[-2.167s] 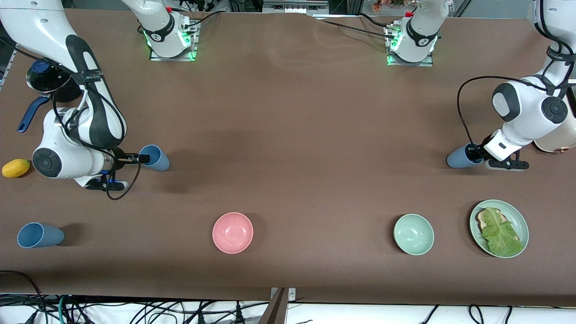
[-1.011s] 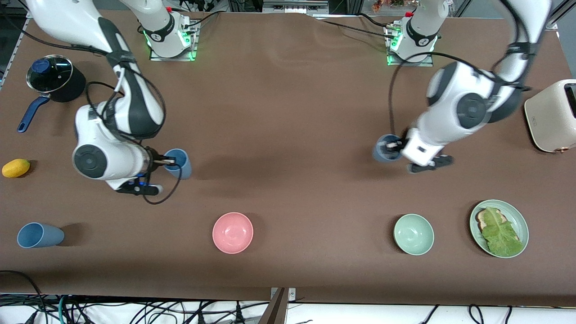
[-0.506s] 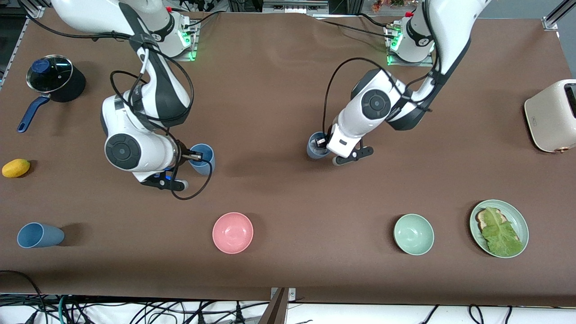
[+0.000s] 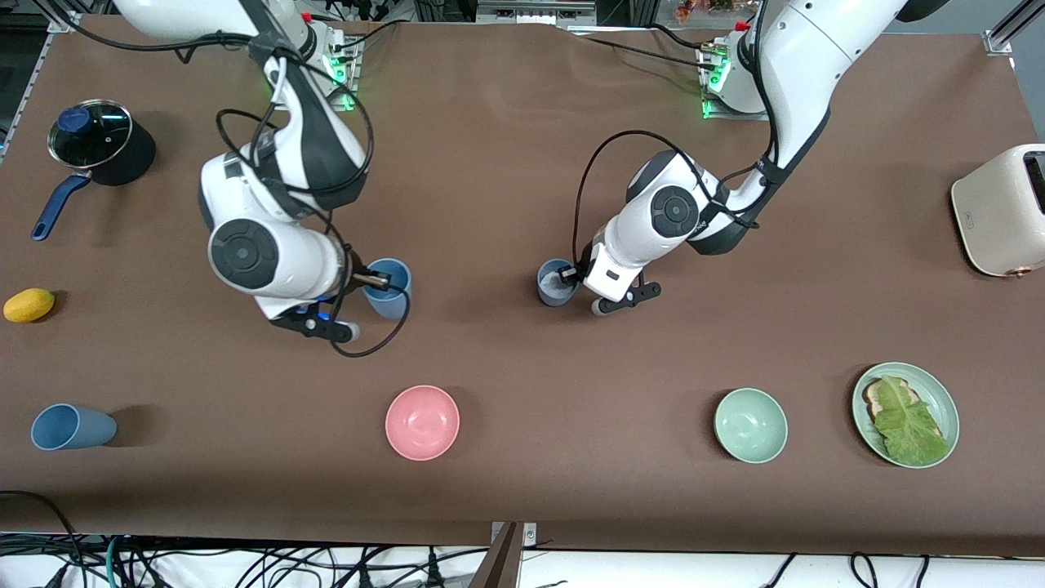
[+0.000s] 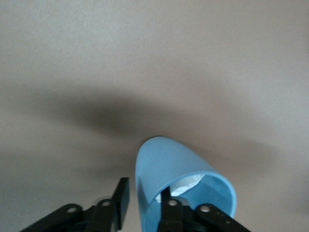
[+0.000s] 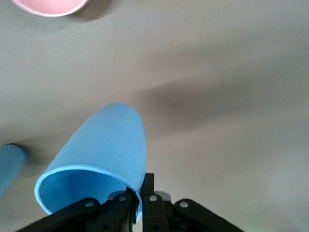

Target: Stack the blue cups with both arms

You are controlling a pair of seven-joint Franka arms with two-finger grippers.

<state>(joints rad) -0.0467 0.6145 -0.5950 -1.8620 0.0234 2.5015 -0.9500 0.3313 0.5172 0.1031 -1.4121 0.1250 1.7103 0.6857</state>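
1. Front view:
   - The right end effector (image 4: 384,282) is clenched on the rim of a bright blue cup (image 4: 390,292). It is over the tabletop (image 4: 506,163) about midway between the base edge and the camera edge, toward the right arm's end.
   - The left end effector (image 4: 569,276) is at the rim of the greyer blue cup (image 4: 555,286), which has a white scrap (image 4: 560,279) inside. That cup looks to be set down near the tabletop's centre.
   - The two cups are well apart.
   - A third blue cup (image 4: 72,426) sits untouched near the camera-edge corner at the right arm's end.
   - The pink bowl (image 4: 422,422), green bowl (image 4: 750,425) and plate (image 4: 905,414) line the camera edge and play no part.

2. Left wrist view:
   - The left end effector (image 5: 145,198) straddles the greyer blue cup's (image 5: 169,169) wall, one finger inside and one outside.
   - A gap shows beside the outer finger, so it reads as released, not pinching.
   - The scrap is visible in the mouth.

3. Right wrist view:
   - The right end effector (image 6: 139,193) has its fingers tight together on the bright blue cup's (image 6: 106,145) rim, a firm grasp.
   - The cup's base is off the tabletop.
   - The pink bowl and the greyer blue cup show at the frame edges.

4. Progress:
   - Nothing is stacked yet.
   - My read: the base cup is placed at the centre. What is left is to nest the right arm's cup into it, then fetch the third cup.
   - Roughly a third done.
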